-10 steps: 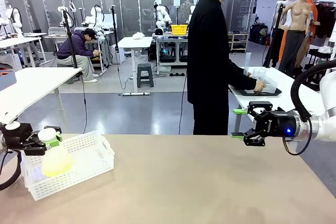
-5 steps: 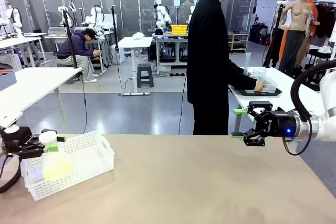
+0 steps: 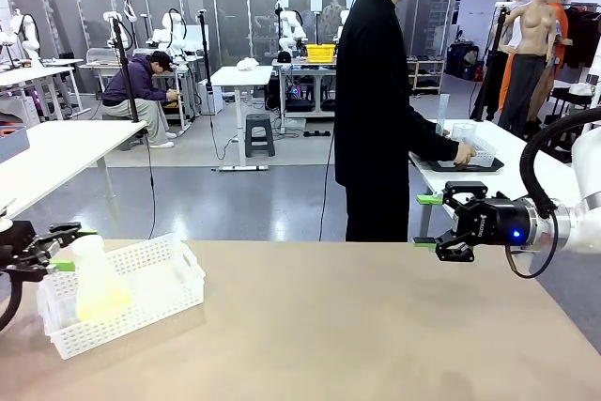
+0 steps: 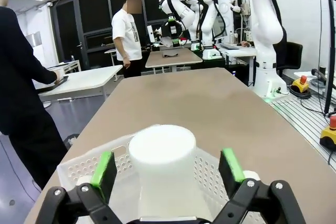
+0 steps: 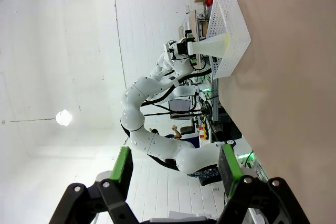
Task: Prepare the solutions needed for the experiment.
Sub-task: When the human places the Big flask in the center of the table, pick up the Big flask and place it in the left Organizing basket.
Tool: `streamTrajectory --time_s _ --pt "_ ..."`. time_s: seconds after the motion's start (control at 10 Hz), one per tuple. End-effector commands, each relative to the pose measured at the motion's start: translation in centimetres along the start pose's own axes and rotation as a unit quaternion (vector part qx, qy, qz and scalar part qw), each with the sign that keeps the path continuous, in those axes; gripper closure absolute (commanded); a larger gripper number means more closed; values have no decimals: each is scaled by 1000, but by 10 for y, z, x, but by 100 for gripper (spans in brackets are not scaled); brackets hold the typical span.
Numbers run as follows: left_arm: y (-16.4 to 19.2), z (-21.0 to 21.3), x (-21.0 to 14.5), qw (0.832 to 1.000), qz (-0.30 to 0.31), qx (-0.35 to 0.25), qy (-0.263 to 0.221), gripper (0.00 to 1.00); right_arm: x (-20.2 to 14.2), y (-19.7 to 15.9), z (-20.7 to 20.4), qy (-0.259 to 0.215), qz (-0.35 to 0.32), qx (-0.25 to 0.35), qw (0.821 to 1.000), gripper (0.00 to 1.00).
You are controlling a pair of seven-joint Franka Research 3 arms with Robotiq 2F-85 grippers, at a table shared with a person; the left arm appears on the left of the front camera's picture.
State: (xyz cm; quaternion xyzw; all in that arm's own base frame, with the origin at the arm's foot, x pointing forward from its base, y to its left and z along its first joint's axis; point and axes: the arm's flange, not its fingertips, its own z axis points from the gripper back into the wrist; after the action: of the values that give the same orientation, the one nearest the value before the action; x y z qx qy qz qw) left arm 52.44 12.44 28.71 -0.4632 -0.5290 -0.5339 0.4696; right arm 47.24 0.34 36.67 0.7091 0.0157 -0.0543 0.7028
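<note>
One flask (image 3: 97, 286), one white basket (image 3: 155, 300), two pincers (image 3: 58, 243) (image 3: 430, 223)

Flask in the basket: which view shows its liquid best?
Front view: the flask shows side-on, pale yellow-green liquid at its base. Left wrist view gives its white top; right wrist view a small, distant flask.

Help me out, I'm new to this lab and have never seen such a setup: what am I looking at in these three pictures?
Two white robot arms share a tan table with a person standing at its far side. The front picture looks across the table; the other two come from cameras on each arm's wrist. On the table stands a white basket holding a flask of pale yellow-green liquid. The left claw is open around the flask's white neck, its green pads apart from it, holding nothing. The right claw hangs open and empty above the table's far edge.
</note>
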Motion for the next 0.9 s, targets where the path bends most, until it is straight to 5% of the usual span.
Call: streamTrajectory --time_s 0.0,0.5,0.6,0.8 --pt "-40 7 8 1000 -29 12 2 0 0 1 -1 1 2 -1 1000 17" --pt "-79 8 28 1000 -18 5 -8 0 0 1 -1 1 2 -1 1000 17" --pt "-37 16 46 1000 -13 26 0 0 0 1 -1 1 2 -1 1000 17" --pt "-37 16 46 1000 -13 26 0 0 0 1 -1 1 2 -1 1000 17"
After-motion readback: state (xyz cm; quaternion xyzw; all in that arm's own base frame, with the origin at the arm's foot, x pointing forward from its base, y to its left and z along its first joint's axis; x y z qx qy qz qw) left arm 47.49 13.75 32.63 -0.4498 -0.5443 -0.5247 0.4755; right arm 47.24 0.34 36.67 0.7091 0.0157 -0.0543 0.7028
